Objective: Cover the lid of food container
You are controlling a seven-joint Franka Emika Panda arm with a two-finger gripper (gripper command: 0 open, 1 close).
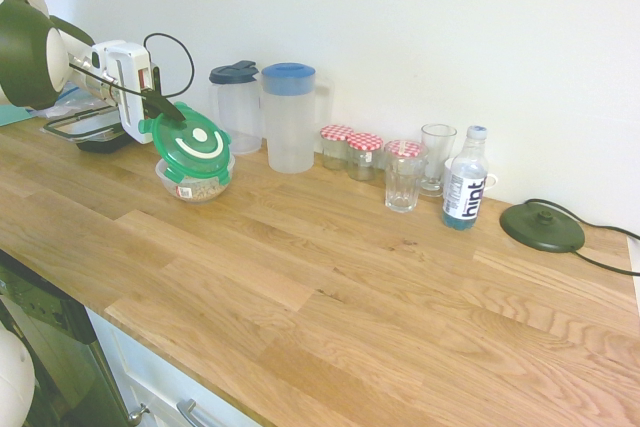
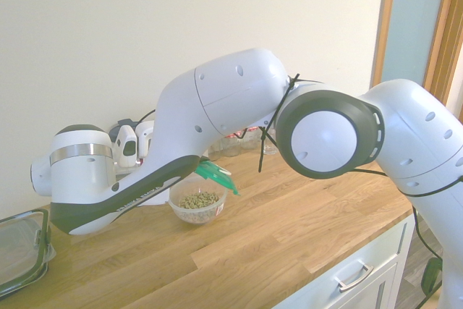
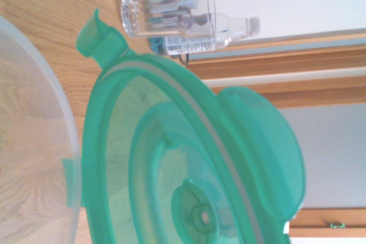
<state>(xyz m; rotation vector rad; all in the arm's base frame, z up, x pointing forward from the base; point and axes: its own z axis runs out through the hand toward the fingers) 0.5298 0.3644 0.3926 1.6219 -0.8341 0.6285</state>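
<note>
Placing step: gripper at upper left of the frame, pinching the rim of the round green plastic lid, tilted over the small clear grain-filled bowl on the wooden surface. Next: level lid, lower, press on.

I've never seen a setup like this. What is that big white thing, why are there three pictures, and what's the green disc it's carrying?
The white thing is a robot arm. Its gripper is shut on the edge of a green lid, held tilted just above a clear bowl of brownish grains. Two pictures come from cameras on the same side of the wooden counter; the third, a close-up of the lid, comes from a camera on the arm's wrist. Along the wall stand two pitchers, small jars with checked tops, glasses and a water bottle. A dark round disc with a cable lies at the far end.
</note>
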